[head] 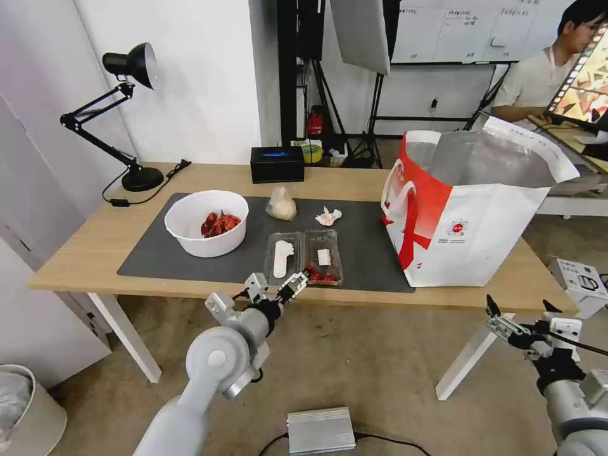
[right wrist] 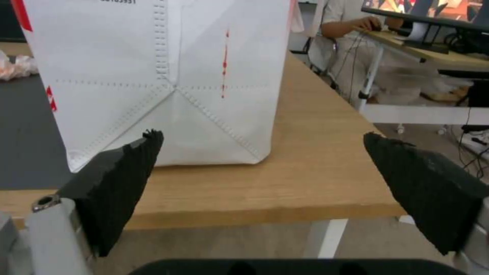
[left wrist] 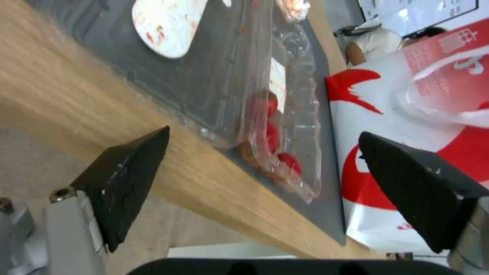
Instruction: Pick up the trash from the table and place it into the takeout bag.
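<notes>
1. The left tool (head: 287, 286) hovers at the near edge of the desk (head: 88, 247), its jaws spread wide and holding nothing, aimed at the clear clamshell box (head: 304, 256).
2. Judged step: reaching for the first piece of trash. The next move calls for closing in level with the mat (head: 158, 259) and pinching the thin box rim without crushing it.
3. The right tool (head: 516, 316) waits released, low off the desk's near right corner, near the takeout bag (head: 468, 234).
4. Count of trash on the mat: 1 clamshell box, 1 white bowl (head: 206, 223) of red shells, 1 knotted bag (head: 282, 204), 1 crumpled tissue (head: 328, 216).
5. There is 1 takeout bag, standing open at the desk's right end.
</notes>
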Robot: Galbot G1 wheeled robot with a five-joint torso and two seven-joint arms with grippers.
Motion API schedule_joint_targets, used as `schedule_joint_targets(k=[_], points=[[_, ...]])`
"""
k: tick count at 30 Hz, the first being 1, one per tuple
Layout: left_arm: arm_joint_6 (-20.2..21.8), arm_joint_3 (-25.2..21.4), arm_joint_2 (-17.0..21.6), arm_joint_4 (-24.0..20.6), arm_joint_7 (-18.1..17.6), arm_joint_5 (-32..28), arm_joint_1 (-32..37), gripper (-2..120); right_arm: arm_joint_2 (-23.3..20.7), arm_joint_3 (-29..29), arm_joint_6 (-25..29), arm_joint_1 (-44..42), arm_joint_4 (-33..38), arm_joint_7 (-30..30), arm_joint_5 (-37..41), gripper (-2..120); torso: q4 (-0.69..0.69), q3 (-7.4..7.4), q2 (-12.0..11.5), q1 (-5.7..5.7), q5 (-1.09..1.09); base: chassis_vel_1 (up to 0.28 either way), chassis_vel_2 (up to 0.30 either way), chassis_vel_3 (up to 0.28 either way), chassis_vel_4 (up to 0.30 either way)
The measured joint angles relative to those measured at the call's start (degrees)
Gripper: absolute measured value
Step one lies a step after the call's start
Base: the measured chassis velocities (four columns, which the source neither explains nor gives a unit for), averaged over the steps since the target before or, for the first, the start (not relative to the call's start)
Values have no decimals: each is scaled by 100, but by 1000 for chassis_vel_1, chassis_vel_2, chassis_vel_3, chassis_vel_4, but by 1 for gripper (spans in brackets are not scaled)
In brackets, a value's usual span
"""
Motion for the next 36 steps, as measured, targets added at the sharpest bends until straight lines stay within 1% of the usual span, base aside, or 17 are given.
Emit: schedule_joint_targets(k=[7, 13, 16, 19, 23, 24, 29, 31, 36], points=[[43, -63, -121, 84, -116, -26, -94, 100, -54, 14, 9, 11, -54, -1, 19, 100, 0, 0, 0, 0, 0, 0, 0, 0, 0], [45, -82, -186, 143, -107, 11, -106, 100, -78, 7, 58, 24, -114, -5, 26, 100, 0, -1, 0, 0, 0, 0, 0, 0, 0], [26, -65, -251, 189, -68, 131, -97, 100, -111, 7, 111, 33, -186, -15, 36, 100, 0, -1, 1, -1, 1, 0, 0, 0, 0], [-79, -5, -327, 258, 26, 409, -84, 100, -139, 17, 150, 24, -256, -50, 49, 100, 0, -1, 2, -2, 1, 0, 0, 0, 0], [-180, 41, -341, 282, 82, 584, -76, 100, -141, 23, 190, -2, -286, -75, 51, 100, -1, -1, 1, -1, 1, 0, 0, 0, 0], [-205, 59, -357, 290, 163, 720, -54, 100, -133, 35, 232, -37, -288, -87, 52, 100, 0, -1, 1, -2, 0, 0, 0, 0, 0], [-230, 64, -386, 290, 296, 886, -21, 100, -125, 39, 286, -69, -291, -106, 52, 100, 1, 1, 0, -1, 0, 0, 0, 0, 0], [-306, 74, -399, 296, 494, 1071, -21, 100, -144, 31, 348, -67, -338, -111, 53, 100, 0, 1, 0, 0, 0, 0, 0, 0, 0], [-395, 77, -377, 310, 640, 1256, -23, 100, -155, 18, 362, -58, -362, -118, 69, 100, 0, 0, 0, 0, 0, 0, 0, 0, 0]])
